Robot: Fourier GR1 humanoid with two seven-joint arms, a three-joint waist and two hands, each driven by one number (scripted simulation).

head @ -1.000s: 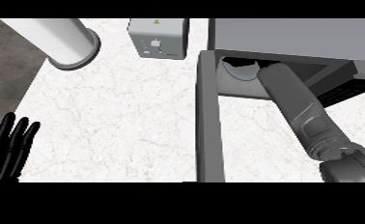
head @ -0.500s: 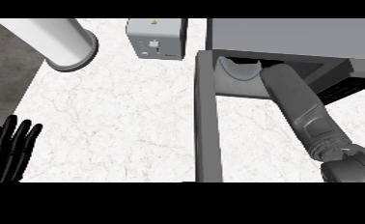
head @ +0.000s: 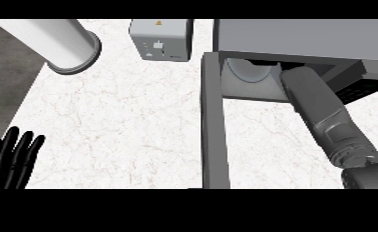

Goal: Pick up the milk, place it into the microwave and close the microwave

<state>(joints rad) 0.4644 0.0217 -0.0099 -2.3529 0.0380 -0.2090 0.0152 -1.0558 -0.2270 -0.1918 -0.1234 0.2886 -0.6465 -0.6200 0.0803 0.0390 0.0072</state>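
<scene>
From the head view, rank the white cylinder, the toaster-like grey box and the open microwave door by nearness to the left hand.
1. White cylinder, upper left, above the left hand.
2. Grey box, top centre.
3. Microwave door, standing open right of centre; too close to the box to rank surely.

Sign: small yellow-orange triangle, warning style, on the front face of the grey box point(head: 161, 41) at upper middle of the frame, near its upper edge.
Symbol inside triangle: too small to tell.
Other marks on box: small white mark near the middle of the front face; a faint dark line of print toward the lower right corner; neither readable.
Words, brands, numbers on box: none legible.
Microwave point(head: 295, 38), upper right of the frame: no readable label on the grey top or on the open door.
White cylinder point(head: 63, 46), upper left of the frame: plain, no print.
Counter point(head: 118, 121): marbled veins only, no text.
</scene>
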